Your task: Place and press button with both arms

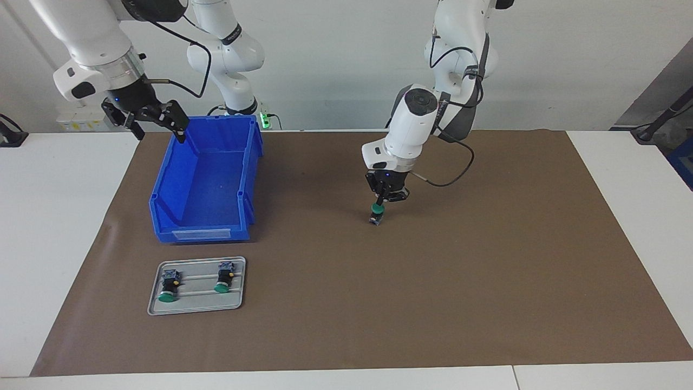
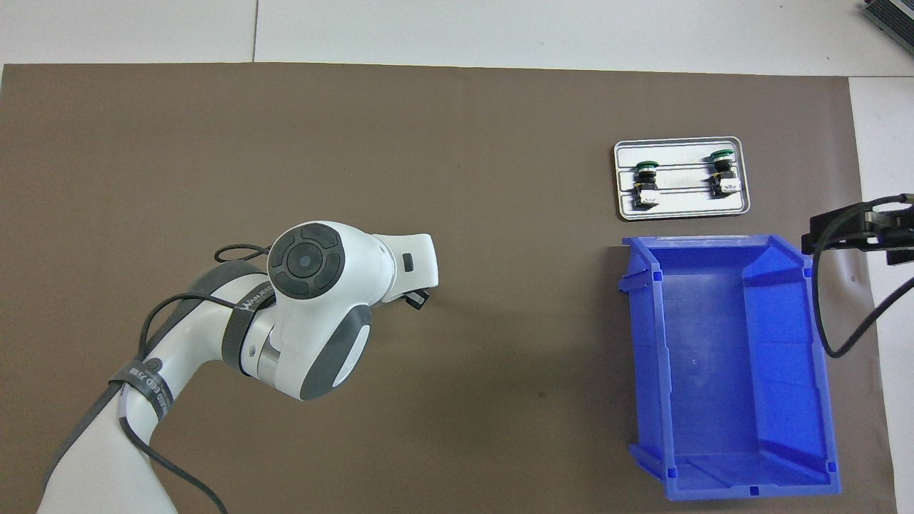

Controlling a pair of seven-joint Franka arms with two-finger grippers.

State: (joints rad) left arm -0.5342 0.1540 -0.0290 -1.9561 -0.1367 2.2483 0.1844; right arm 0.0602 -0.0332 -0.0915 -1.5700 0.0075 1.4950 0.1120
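A button (image 1: pixel 377 212) with a green cap stands upright on the brown mat (image 1: pixel 487 260), near the table's middle. My left gripper (image 1: pixel 379 202) points straight down onto it, shut, with its fingertips above the green cap. In the overhead view the left arm's wrist (image 2: pixel 321 285) covers both this gripper and the button. My right gripper (image 1: pixel 157 129) hangs open and holds nothing, over the edge of the blue bin (image 1: pixel 203 234) at the right arm's end of the table; it shows as the right gripper (image 2: pixel 850 228) at the overhead view's edge.
The blue bin (image 2: pixel 721 371) has nothing in it. Farther from the robots than the bin lies a grey metal tray (image 1: pixel 197 309) (image 2: pixel 682 207). Two more green-capped buttons (image 1: pixel 169 287) (image 1: pixel 223 279) lie on their sides on it.
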